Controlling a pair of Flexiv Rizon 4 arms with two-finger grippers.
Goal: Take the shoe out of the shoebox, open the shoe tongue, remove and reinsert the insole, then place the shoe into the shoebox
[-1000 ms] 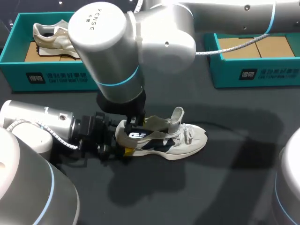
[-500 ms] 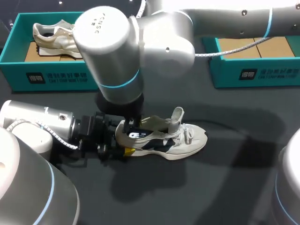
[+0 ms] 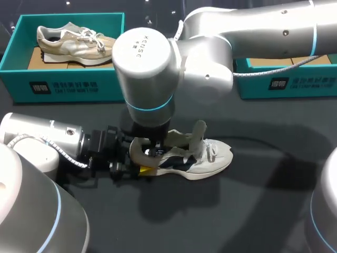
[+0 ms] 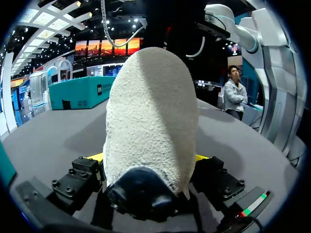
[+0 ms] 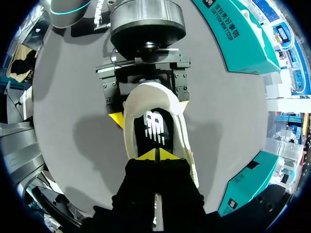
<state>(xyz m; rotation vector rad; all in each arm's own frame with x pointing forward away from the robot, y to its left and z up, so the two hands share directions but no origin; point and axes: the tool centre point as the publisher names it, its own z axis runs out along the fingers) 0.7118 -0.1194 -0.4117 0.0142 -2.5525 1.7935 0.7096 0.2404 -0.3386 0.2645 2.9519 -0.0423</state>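
While the left gripper (image 4: 148, 156) clamps the shoe (image 3: 202, 158), the right gripper (image 5: 158, 154), tips together, comes down toward the insole (image 5: 156, 128); removal, reinsertion and the two-o'clock box (image 3: 295, 84) remain.

Light came from overhead, even and fairly bright. In the head view the dark table (image 3: 263, 211) looked matte w/ no glare, and the right arm (image 3: 174, 68) carried soft highlights on its silver shell and cast a broad, soft-edged shadow on the table around the shoe (image 3: 202, 158). In the right wrist view the table read mid-grey w/ faint shadows beside the shoe; in the left wrist view the shoe's heel was bright up top, dark underneath.
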